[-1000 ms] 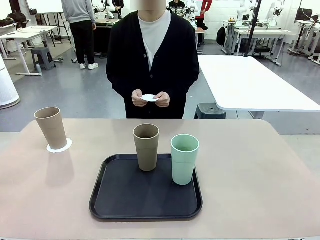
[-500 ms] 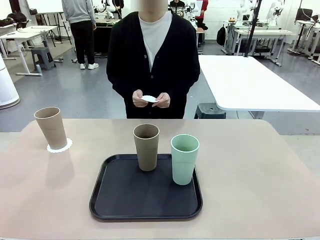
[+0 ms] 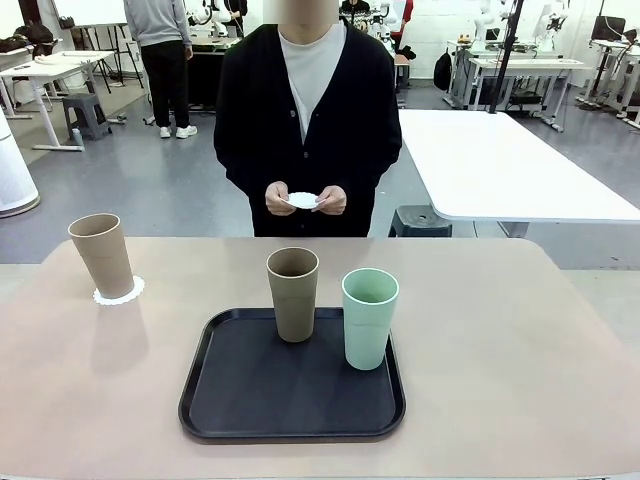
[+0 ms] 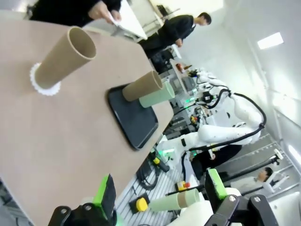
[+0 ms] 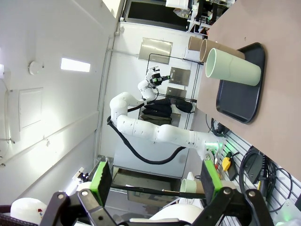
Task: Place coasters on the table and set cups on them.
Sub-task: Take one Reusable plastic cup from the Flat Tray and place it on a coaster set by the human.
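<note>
Status: one tan cup (image 3: 101, 255) sits on a coaster (image 3: 121, 294) at the table's (image 3: 520, 340) 10 o'clock. That pair looks done.

Second tan cup (image 3: 293, 293) and green cup (image 3: 369, 317) stand upright on the black tray (image 3: 240, 400) at 6 o'clock. Green is at tan's 4 o'clock, near but not touching. Likely parked there until their coasters land.

Person (image 3: 305, 110) at 12 o'clock holds a white coaster (image 3: 302, 200) flat between both hands (image 3: 279, 198), off the table. Can't tell if it's one disc or a stack. My read: about to lay it down.

Left gripper (image 4: 160, 190): jaws wide apart, empty, up off the table. Right gripper (image 5: 155, 176): same, spread wide, nothing held. Both sit clear of the cups, probably to leave the person room.

Roughly a third complete.
</note>
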Tool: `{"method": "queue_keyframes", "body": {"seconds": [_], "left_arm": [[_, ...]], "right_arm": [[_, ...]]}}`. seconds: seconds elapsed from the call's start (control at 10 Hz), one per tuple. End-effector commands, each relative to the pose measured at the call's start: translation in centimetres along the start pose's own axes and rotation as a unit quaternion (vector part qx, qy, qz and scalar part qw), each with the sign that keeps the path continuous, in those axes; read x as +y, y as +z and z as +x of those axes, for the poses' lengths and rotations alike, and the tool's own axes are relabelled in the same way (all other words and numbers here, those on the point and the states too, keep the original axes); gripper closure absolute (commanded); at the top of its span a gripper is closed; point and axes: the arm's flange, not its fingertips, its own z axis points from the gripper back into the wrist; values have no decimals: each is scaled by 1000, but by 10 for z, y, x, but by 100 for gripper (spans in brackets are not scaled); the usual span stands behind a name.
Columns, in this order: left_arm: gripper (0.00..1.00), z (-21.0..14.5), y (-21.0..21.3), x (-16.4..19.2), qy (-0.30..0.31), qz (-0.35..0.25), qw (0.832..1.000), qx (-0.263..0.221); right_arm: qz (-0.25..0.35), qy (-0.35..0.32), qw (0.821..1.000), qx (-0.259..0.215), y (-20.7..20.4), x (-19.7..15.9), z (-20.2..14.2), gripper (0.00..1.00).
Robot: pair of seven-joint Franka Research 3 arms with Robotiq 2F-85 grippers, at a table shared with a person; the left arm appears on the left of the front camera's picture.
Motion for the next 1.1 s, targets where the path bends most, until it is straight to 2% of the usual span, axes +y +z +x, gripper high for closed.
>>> {"method": "queue_keyframes", "body": {"seconds": [0.0, 0.1, 1.0], "left_arm": [[0, 9, 1, -6, -28, 20, 999, 13], [0, 0, 0, 0, 0, 0, 1000, 0], [0, 0, 0, 0, 0, 0, 1000, 0]], "right_arm": [[3, 3, 1000, -1, 1, 0, 0, 0], [3, 3, 1000, -1, 1, 0, 0, 0], [3, 3, 1000, -1, 1, 0, 0, 0]]}}
